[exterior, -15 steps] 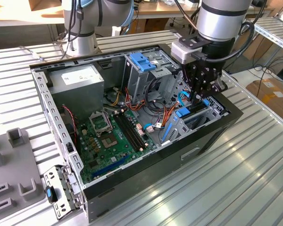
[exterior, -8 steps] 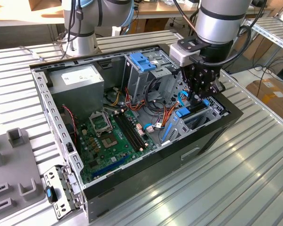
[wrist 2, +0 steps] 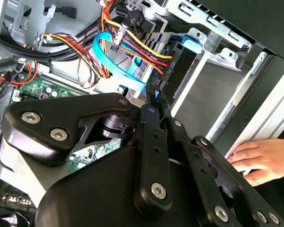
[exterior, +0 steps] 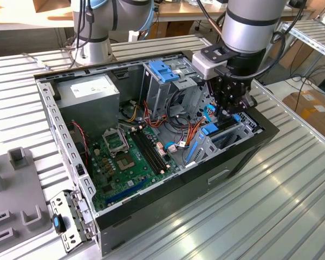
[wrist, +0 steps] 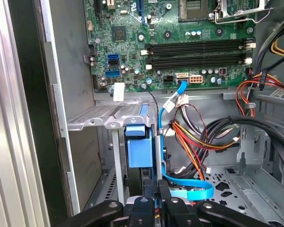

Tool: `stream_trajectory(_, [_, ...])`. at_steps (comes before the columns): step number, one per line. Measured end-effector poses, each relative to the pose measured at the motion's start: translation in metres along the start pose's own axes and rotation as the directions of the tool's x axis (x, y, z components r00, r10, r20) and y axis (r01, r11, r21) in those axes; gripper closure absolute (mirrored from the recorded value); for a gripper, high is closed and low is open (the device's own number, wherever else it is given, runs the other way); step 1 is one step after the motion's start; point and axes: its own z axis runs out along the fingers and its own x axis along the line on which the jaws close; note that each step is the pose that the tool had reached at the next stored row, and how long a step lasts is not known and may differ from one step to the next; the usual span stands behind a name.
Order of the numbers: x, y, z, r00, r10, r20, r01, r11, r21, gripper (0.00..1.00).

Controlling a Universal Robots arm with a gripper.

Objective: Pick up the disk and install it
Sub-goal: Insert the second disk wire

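Disk point(wrist: 139, 146) sits in the bay at the case's front corner, directly ahead of the fingertips, blue bracket facing the tool. In the exterior view the disk point(exterior: 211, 130) lies just under the gripper point(exterior: 227, 108), slightly tilted.

Gripper point(wrist: 158, 189) in both wrist views: 2 fingers point(wrist 2: 154, 113) drawn together, tips at the disk's point(wrist 2: 191, 45) bracket edge. Can't tell if anything is pinched btwn them.

Edges: grey bay wall point(wrist: 104, 118) tight on 1 side of the disk. Blue flat cable point(wrist: 187, 193) loops right beside the fingertips. Red/yellow/orange wire bundle point(wrist: 199, 137) just past it. Little side room.

Open room: perforated case floor point(wrist: 236, 179) beyond the wires. Motherboard point(wrist: 180, 47) well ahead of the tool.

Black case rim point(wrist 2: 274, 61) close behind the bay. A person's hand point(wrist 2: 255, 161) rests on the outside, near the gripper's linkage.
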Motion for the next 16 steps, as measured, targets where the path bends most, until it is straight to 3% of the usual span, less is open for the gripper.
stream_trajectory(2, [0.0007, 0.0001, 0.0004, 1.0, 0.001, 0.0017, -0.001, 1.0, 0.0064, 0.84])
stream_trajectory(5, [0.0016, 0.0002, 0.0006, 1.0, 0.001, 0.0016, -0.001, 1.0, 0.0095, 0.84])
stream_trajectory(9, [0.0029, 0.0003, 0.0009, 1.0, 0.001, 0.0024, -0.001, 0.9999, 0.0104, 0.84])
stream_trajectory(16, [0.005, 0.0004, 0.0023, 0.9999, 0.003, 0.0097, -0.003, 0.9999, 0.0121, 0.84])
